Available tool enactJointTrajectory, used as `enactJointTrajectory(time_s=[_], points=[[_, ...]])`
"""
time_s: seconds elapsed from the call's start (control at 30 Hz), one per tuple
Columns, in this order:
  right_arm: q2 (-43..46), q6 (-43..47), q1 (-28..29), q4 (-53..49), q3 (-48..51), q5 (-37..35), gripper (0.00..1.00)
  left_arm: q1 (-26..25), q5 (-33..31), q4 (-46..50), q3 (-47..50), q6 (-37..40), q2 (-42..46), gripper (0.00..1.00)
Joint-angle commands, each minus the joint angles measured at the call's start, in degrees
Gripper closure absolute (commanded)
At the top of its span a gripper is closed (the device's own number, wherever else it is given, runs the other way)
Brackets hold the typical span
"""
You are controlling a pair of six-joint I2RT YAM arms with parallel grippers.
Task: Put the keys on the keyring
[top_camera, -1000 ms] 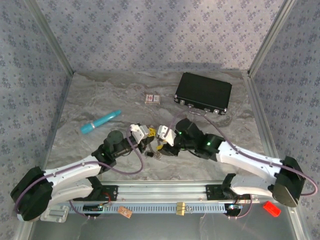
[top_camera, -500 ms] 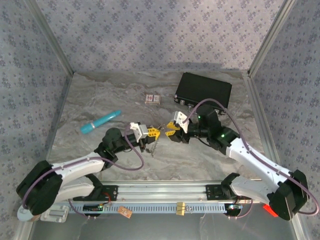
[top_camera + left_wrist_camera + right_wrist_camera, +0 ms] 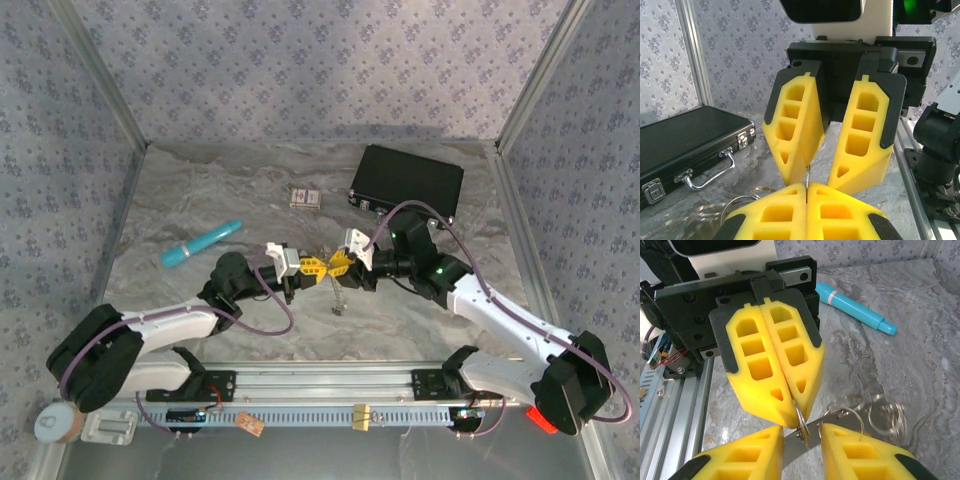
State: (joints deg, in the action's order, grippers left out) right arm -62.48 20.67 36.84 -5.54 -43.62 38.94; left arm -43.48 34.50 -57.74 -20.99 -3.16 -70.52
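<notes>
Left gripper (image 3: 795,415): fingers pinching keyring (image 3: 799,420). Right gripper (image 3: 801,433): fingers apart, keyring edge between. Right wrist view adds silver loops (image 3: 885,416) beside the fingertips; left wrist view, a black case (image 3: 685,142) beyond them.

Nothing to read anywhere. Maybe some tiny print on the small red-and-white box (image 3: 306,197), but far too small and blurry to make out. Same for the black case (image 3: 407,184): just shiny clasps, no letters or numbers clear enough to tell.
</notes>
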Motion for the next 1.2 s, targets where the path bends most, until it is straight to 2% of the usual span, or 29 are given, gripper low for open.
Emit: enactJointTrajectory(time_s=[0.0, 0.27, 0.33, 0.4, 0.53, 0.63, 0.73, 0.9, 1.17], points=[[0.41, 0.77, -0.45, 0.52, 0.94, 2.06, 0.77, 0.19, 2.24, -5.35, -1.9, -1.16, 0.12, 1.0], [0.31, -0.27, -0.38, 2.27, 0.48, 4.6, 0.92, 0.19, 3.03, -5.26, -2.2, -2.03, -0.41, 1.0], [0.28, -0.16, -0.41, 2.08, 0.13, 4.83, 0.99, 0.18, 3.2, -4.51, -2.38, -2.12, -0.29, 1.0], [0.23, 0.09, -0.42, 0.87, -0.55, 4.54, 1.0, 0.23, 2.47, -2.62, -2.8, -2.1, 0.15, 1.0], [0.1, 2.86, 0.55, -6.3, -3.49, 0.85, 1.0, 0.02, -1.19, 4.07, -3.18, -0.31, 2.51, 0.72], [-0.82, 4.95, 1.65, -12.69, -6.08, -3.68, 1.0, -0.56, -2.84, 10.73, -3.77, 2.74, 4.71, 0.67], [-2.04, 6.64, 2.55, -17.13, -8.11, -6.87, 1.0, -1.54, -4.67, 17.88, -5.07, 6.49, 5.99, 0.66], [-4.28, 8.98, 4.63, -22.19, -11.39, -11.04, 1.0, -2.13, -5.18, 24.37, -6.52, 10.21, 6.8, 0.67], [-6.14, 10.57, 6.7, -24.35, -13.11, -12.48, 1.0, -2.7, -4.71, 31.59, -7.88, 14.26, 6.49, 0.69]])
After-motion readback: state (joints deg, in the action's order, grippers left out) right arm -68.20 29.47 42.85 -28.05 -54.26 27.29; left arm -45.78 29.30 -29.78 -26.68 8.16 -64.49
